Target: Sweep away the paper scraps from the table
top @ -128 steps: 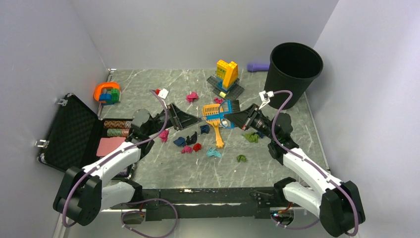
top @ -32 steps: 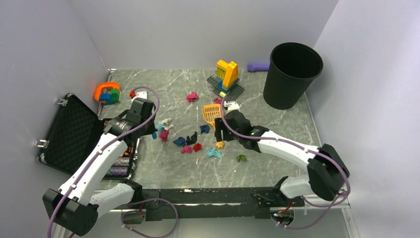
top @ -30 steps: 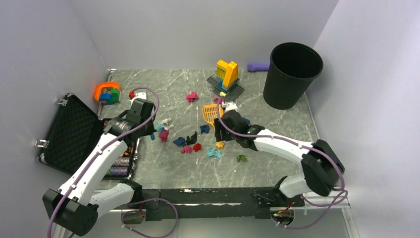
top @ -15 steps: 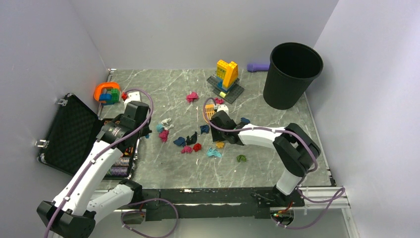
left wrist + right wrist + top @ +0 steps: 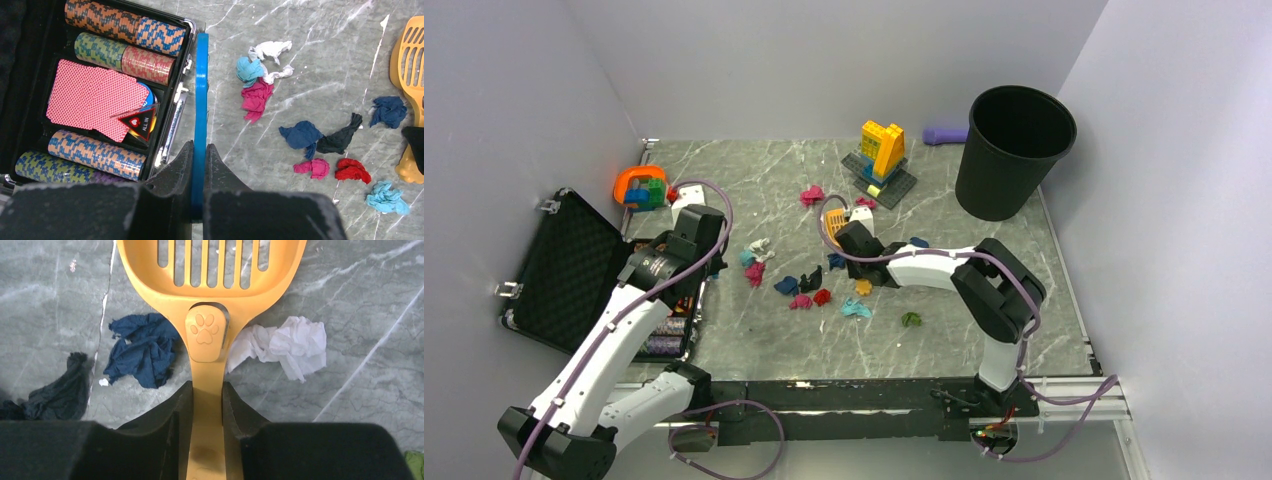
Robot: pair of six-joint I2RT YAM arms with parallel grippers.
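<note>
Orange scoop [image 5: 210,292] is held by its handle, pinched between the fingers of the right gripper [image 5: 206,387]. Against 0.5 s ago, gripper and scoop are seen shifted a little left and far, and the right arm [image 5: 934,268] is folded more tightly. 4.3 s ago that gripper was right of mid-table, pointing left.

The left gripper [image 5: 199,150] is closed on the blue brush [image 5: 201,90], which is seen edge-on just beside the rim of the case [image 5: 574,265]. Its place is nearly unchanged from 0.5 s ago. 4.3 s ago the brush was at the scoop in mid-table.

On the table [image 5: 754,170] the scraps [image 5: 256,97] lie mostly in a loose group between the two grippers.
- Left wrist view: nine are counted, being two teal, two magenta, two dark blue, one white, one black and one red.
- Right wrist view: a white one shows just right of the scoop neck and a dark blue one just left.
- Top view: two more magenta are noted far of the group, one green near-right, and one blue right of the right gripper.

Also counted:
- one black bin [image 5: 1014,150], far right
- two brick builds [image 5: 882,150], far
- four chip rows [image 5: 125,25] and one card deck [image 5: 95,97], in the case
</note>
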